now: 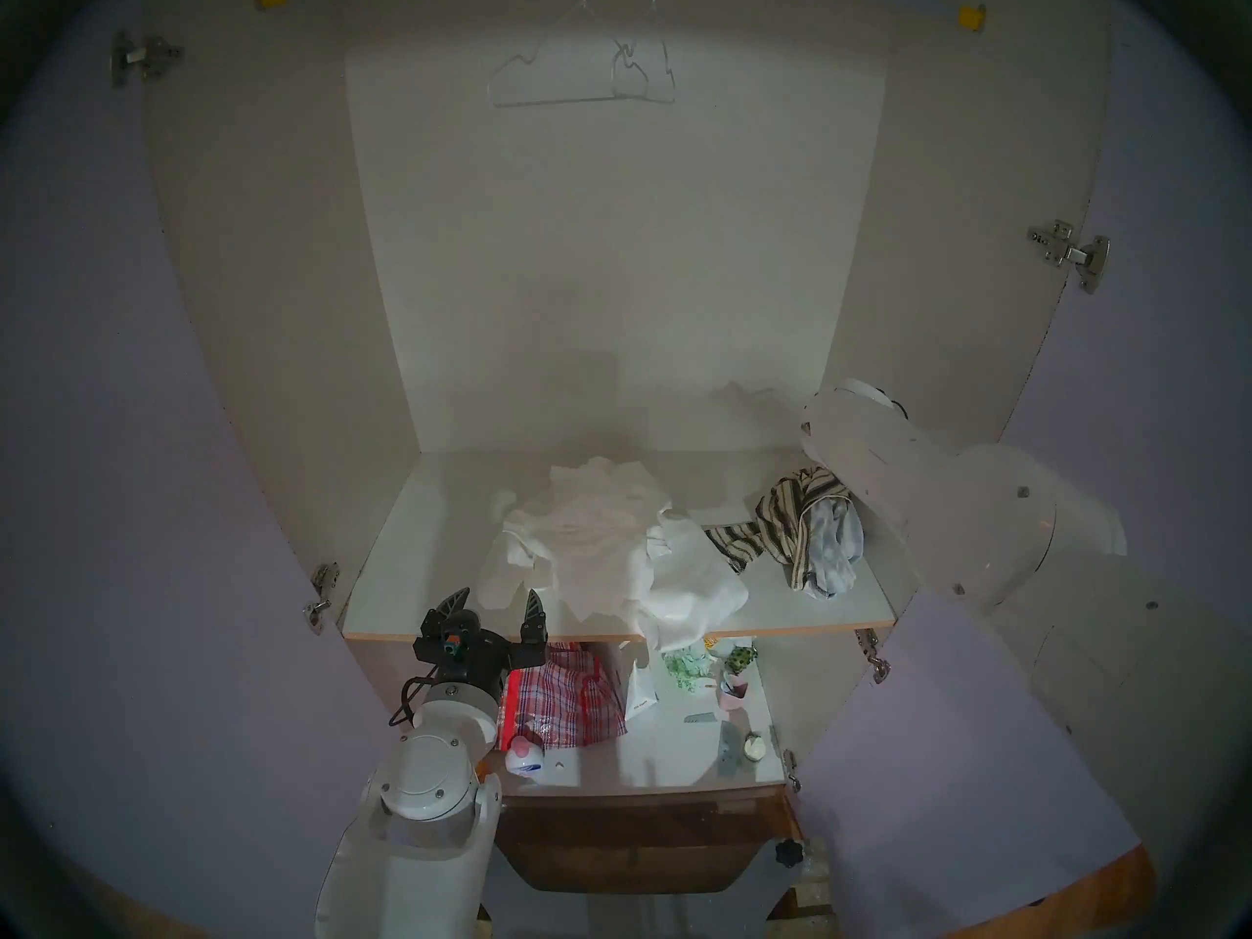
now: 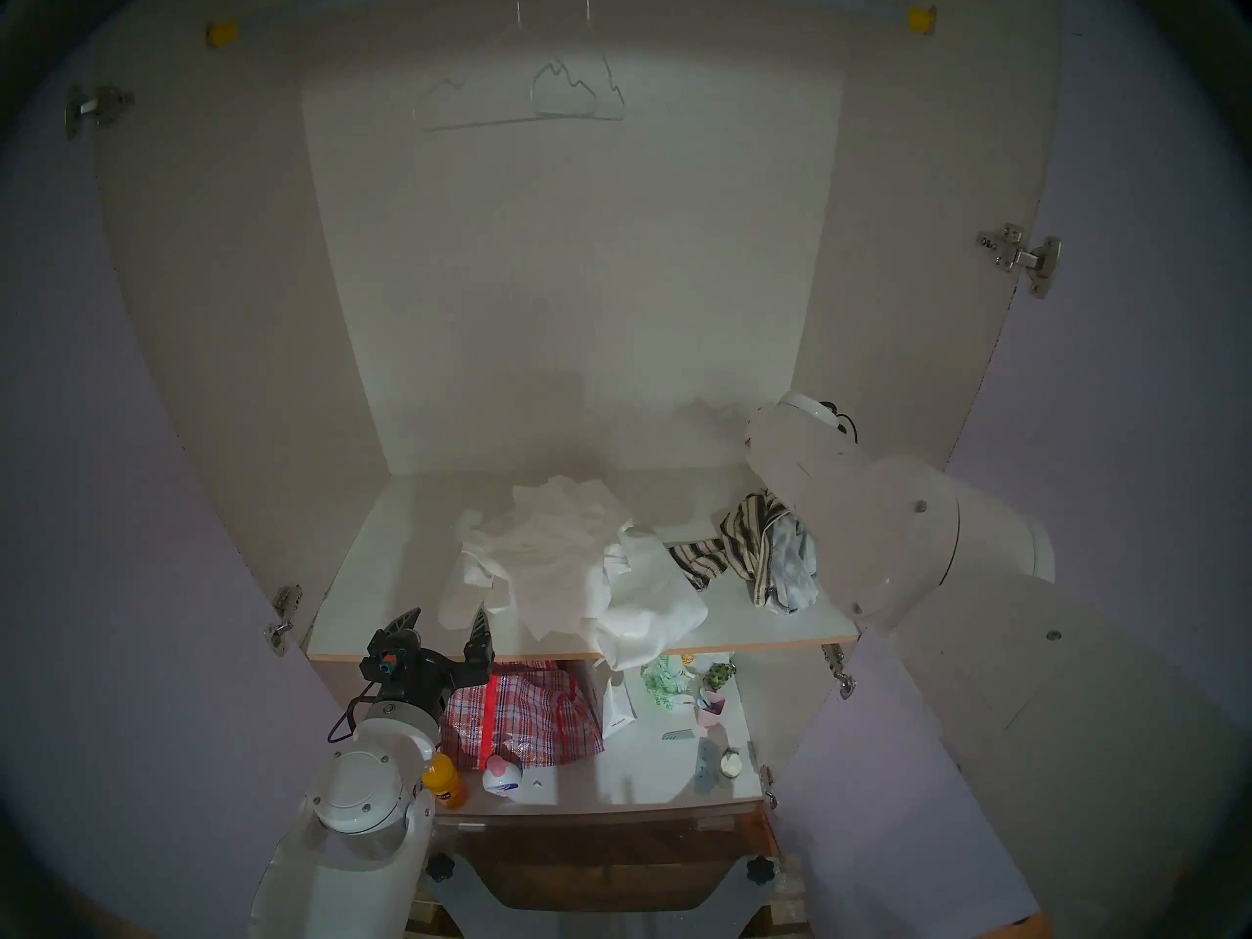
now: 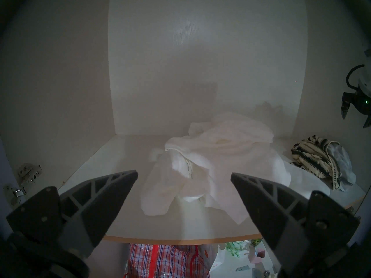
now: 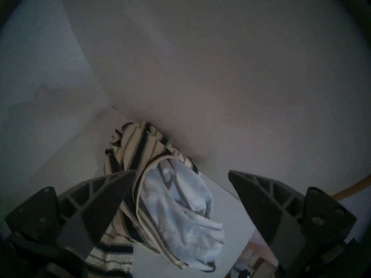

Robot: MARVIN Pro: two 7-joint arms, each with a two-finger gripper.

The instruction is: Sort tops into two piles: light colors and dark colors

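Observation:
A big heap of white and cream tops (image 1: pixel 610 544) (image 2: pixel 569 565) (image 3: pixel 210 161) lies mid-shelf, one corner drooping over the front edge. At the shelf's right end sits a smaller heap: a beige top with black stripes (image 1: pixel 786 517) (image 4: pixel 130 147) wrapped around a pale grey-blue top (image 1: pixel 837 544) (image 4: pixel 180 207). My right gripper (image 4: pixel 182 172) (image 3: pixel 355 121) hovers just above this heap, open and empty; my own arm hides it in the head views. My left gripper (image 1: pixel 494 595) (image 3: pixel 184 174) stands open and empty at the shelf's front edge, left of the white heap.
The shelf (image 1: pixel 420 544) sits inside an open cupboard with side walls and doors close on both sides. Wire hangers (image 1: pixel 582 77) hang from the rail above. The lower shelf holds a red checked bag (image 1: pixel 562 694), a white plastic bag (image 1: pixel 640 687), a pink cup (image 1: pixel 732 690) and bottles.

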